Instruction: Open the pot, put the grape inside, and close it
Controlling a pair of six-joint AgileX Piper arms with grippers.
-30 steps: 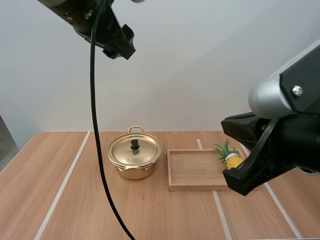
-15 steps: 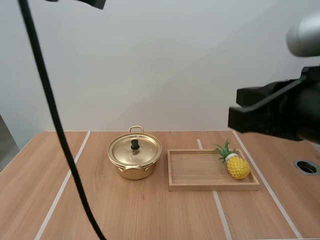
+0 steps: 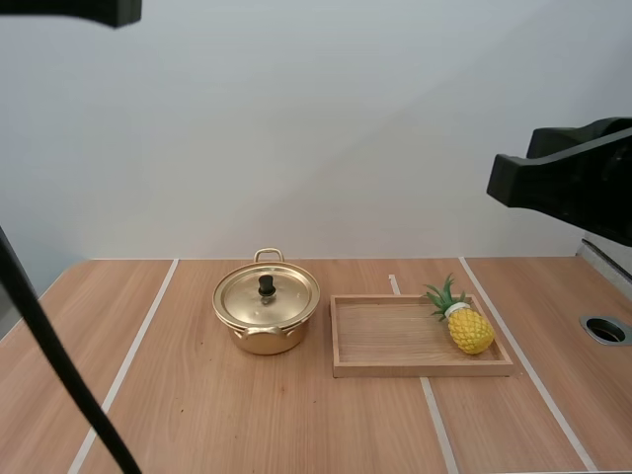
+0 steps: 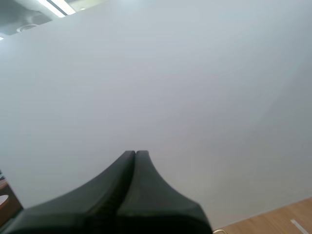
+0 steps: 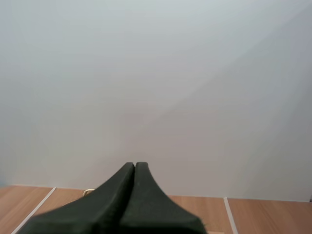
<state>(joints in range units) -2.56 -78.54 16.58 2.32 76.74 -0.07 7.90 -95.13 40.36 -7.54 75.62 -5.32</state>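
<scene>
The left pincer (image 4: 135, 154) and right pincer (image 5: 135, 165), each closed flat on nothing, have lifted well clear of the tabletop (image 3: 247, 415) in the last second, leaving the pot (image 3: 267, 314) lidded and the fruit, a pineapple (image 3: 469, 329) rather than a grape, untouched in the tray (image 3: 395, 368).

pot (image 3: 267, 314) lidded | pineapple (image 3: 470, 330) in tray (image 3: 395, 369) (right end)

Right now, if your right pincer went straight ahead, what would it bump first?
Probably the white wall behind the table. My shut right pincer points straight at it; nothing else seems in the way.
</scene>
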